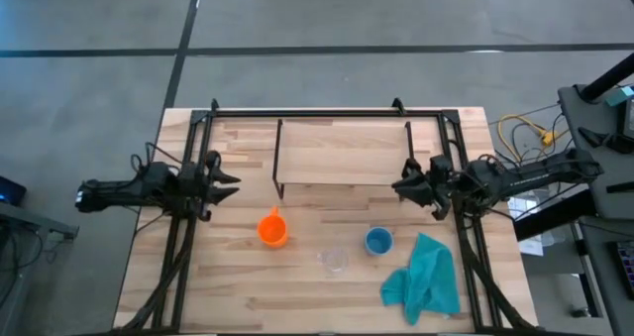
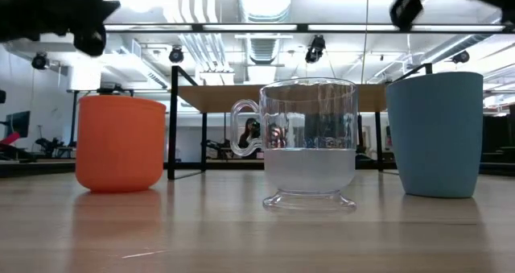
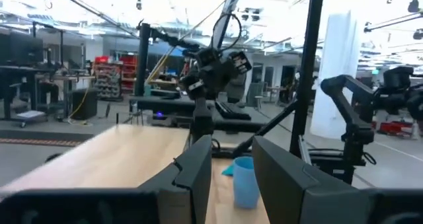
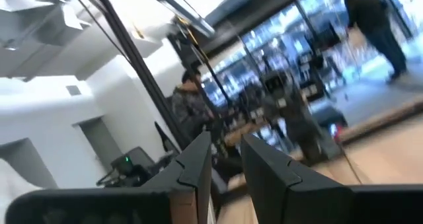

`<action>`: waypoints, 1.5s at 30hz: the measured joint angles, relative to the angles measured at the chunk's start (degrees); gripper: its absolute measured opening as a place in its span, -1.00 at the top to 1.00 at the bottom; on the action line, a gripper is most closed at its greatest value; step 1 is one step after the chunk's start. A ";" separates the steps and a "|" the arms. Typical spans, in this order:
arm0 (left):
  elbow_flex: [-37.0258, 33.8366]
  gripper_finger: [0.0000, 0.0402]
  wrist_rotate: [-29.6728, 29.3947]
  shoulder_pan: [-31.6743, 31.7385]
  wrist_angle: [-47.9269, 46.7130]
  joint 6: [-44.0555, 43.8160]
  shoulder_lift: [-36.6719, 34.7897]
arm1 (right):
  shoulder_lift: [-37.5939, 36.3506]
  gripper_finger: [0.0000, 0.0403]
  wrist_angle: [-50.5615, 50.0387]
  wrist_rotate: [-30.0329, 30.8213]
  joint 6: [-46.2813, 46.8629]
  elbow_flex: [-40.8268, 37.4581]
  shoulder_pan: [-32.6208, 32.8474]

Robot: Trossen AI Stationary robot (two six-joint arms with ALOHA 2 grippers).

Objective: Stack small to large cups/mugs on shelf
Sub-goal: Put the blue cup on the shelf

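Note:
Three cups stand on the table in front of the shelf (image 1: 342,153), each on its base. From left to right they are the orange cup (image 1: 272,229) (image 2: 119,142), the clear cup (image 1: 334,261) (image 2: 310,144) nearest the near edge, and the blue cup (image 1: 378,241) (image 2: 436,133). My left gripper (image 1: 230,184) (image 3: 231,151) hovers open at the shelf's left end, pointing right. My right gripper (image 1: 399,187) (image 4: 227,145) hovers open at the shelf's right end, pointing left. The blue cup (image 3: 244,181) shows between my left fingers, far off.
A crumpled teal cloth (image 1: 424,279) lies near the table's right near corner, beside the blue cup. A black frame (image 1: 327,111) runs along the table's far edge and down both sides. Bare wood lies between the shelf and the cups.

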 joint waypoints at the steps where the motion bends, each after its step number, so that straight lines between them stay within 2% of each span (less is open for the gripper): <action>1: 1.08 0.52 0.00 0.00 -0.26 0.02 0.66 | 0.70 0.61 -0.41 0.00 -1.61 1.61 -0.02; 4: 4.57 0.52 1.68 0.00 -2.48 0.24 3.36 | 3.69 0.60 -6.20 0.04 -7.47 8.01 -0.02; 7: 8.56 0.52 5.48 0.00 -6.73 0.90 7.38 | 7.72 0.60 -18.48 1.36 -8.65 15.51 -0.02; 12: 16.23 0.52 10.37 -0.01 -16.24 1.18 15.75 | 15.69 0.60 -44.80 1.03 -2.66 28.58 0.03; 17: 24.26 0.52 14.24 -0.02 -21.89 1.66 23.13 | 23.18 0.60 -67.84 -3.57 2.46 42.08 0.03; 22: 32.82 0.52 15.47 -0.02 -28.96 8.57 29.56 | 30.73 0.60 -90.32 -4.79 2.07 54.84 0.44; 27: 38.03 0.52 15.47 -0.02 -31.78 15.37 34.38 | 38.30 0.60 -109.07 -7.08 1.72 62.90 0.72; 32: 39.04 0.52 15.43 -0.02 -31.69 16.13 37.74 | 44.19 0.60 -115.06 -8.86 2.36 64.19 0.75; 39: 40.09 0.52 15.76 -0.02 -26.36 14.72 40.48 | 52.06 0.59 -115.82 -15.47 -6.09 62.62 0.73; 45: 43.70 0.52 15.82 0.00 -25.08 16.61 39.75 | 57.42 0.45 -115.37 -15.13 -11.84 63.45 0.62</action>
